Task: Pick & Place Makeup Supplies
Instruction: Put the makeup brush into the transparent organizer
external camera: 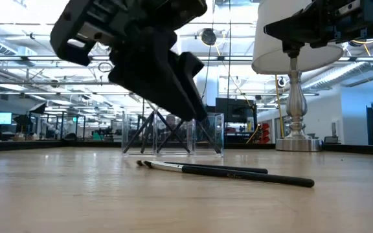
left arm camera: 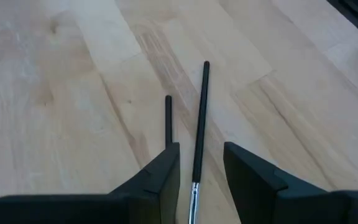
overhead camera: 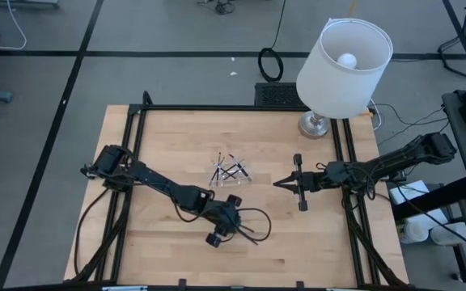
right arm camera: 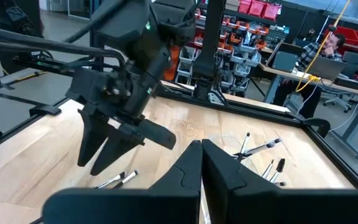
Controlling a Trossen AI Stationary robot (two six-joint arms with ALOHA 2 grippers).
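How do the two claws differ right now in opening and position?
The left claw is open, its fingers either side of a thin dark brush lying on the table; the right claw is shut with nothing in it. The left claw is down near the table's front; the right claw hangs right of the clear tray. Both are dark two-finger claws.

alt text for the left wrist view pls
The left gripper hangs open just above a pale wooden table, its two dark fingers straddling a thin black makeup brush. A second black stick lies alongside it.
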